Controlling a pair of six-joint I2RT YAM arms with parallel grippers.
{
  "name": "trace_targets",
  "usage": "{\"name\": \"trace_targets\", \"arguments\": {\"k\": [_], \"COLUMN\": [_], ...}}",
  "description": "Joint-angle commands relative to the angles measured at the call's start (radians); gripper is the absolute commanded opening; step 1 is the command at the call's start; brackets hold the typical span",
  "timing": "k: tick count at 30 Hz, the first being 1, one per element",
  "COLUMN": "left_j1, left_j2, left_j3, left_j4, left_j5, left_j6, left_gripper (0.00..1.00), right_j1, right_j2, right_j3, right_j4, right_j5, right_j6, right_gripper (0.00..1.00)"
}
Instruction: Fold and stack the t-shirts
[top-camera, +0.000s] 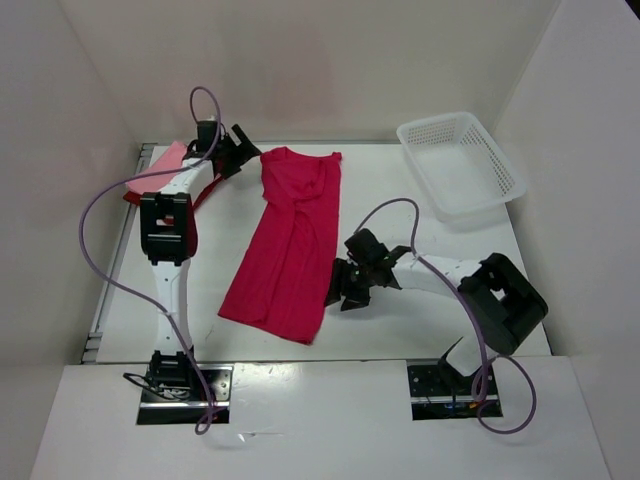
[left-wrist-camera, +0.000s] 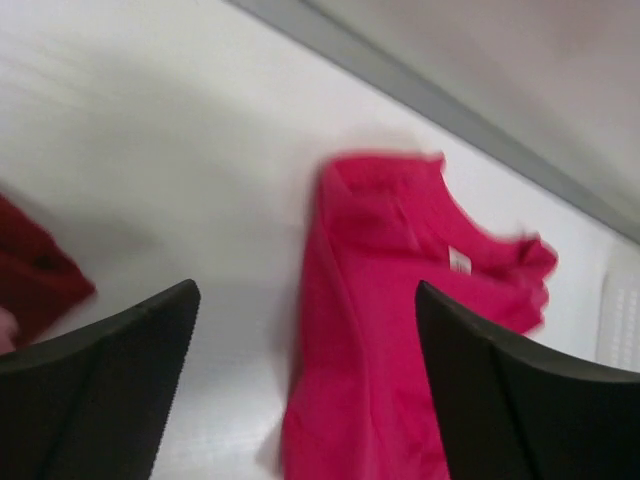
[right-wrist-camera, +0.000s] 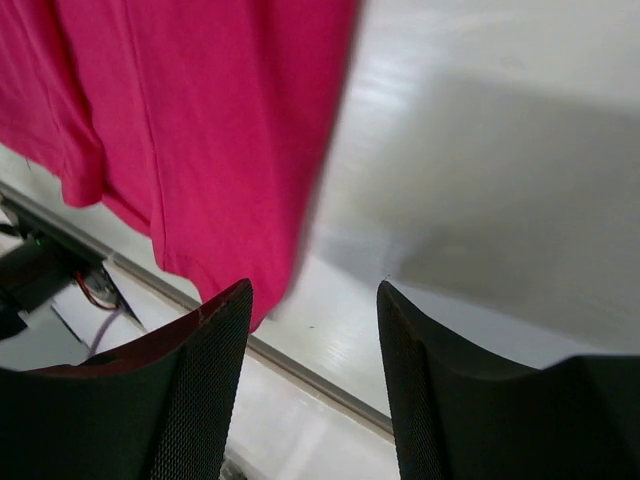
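Left gripper (left-wrist-camera: 305, 300) and right gripper (right-wrist-camera: 315, 295) gape empty, with the magenta shirt (top-camera: 290, 250) lying in a long strip between them. Next, I reckon: pinch the hem beside the right, then fold it toward the collar.

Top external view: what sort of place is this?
Probably a robot lab cell: a white tabletop walled by plain white panels, two arms bolted at its edge, a magenta-crimson cloth t-shirt laid out.

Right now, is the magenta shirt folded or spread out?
Partly folded: the magenta shirt lies as a narrow strip with its sides turned in, its length not yet folded.
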Motion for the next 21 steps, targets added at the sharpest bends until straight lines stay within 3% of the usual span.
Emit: {"name": "trace_targets", "arguments": {"k": [1, 5, 6, 9, 10, 13, 14, 16, 21], "left_j1": [-0.050, -0.050, -0.050, -0.050, -0.050, -0.050, -0.050, -0.050, -0.072], "left_j2": [-0.183, -0.448, -0.495, -0.666, -0.733, -0.824, -0.844, -0.902, -0.991], "left_j3": [-0.178, -0.515, -0.654, -0.825, -0.917, -1.010, -1.071, -1.129, -1.212], "left_j4": [0.093, 0.148, 0.158, 0.143, 0.123, 0.039, 0.028, -0.001, -0.099], "left_j5": [0.062, 0.071, 0.071, 0.081, 0.081, 0.090, 0.090, 0.113, 0.124], "left_j6": [0.044, 0.066, 0.066, 0.078, 0.078, 0.121, 0.121, 0.121, 0.121], "left_gripper": [0.98, 1.00, 0.91, 0.74, 0.57, 0.42, 0.41, 0.41, 0.48], "right_j1": [0.071, 0.146, 0.170, 0.171, 0.171, 0.146, 0.125, 0.059, -0.021], "right_j2": [0.039, 0.072, 0.082, 0.092, 0.102, 0.130, 0.130, 0.121, -0.084], "right_j3": [0.040, 0.030, 0.030, -0.012, -0.022, -0.022, -0.034, -0.043, -0.152], "right_j4": [0.097, 0.143, 0.143, 0.168, 0.197, 0.197, 0.197, 0.183, 0.053], "right_j5": [-0.035, -0.041, -0.030, -0.007, 0.002, 0.065, 0.065, 0.048, 0.072], "right_j6": [0.039, 0.105, 0.114, 0.140, 0.140, 0.140, 0.127, 0.099, 0.045], "right_gripper": [0.59, 0.59, 0.59, 0.52, 0.48, 0.25, 0.14, 0.08, 0.04]}}
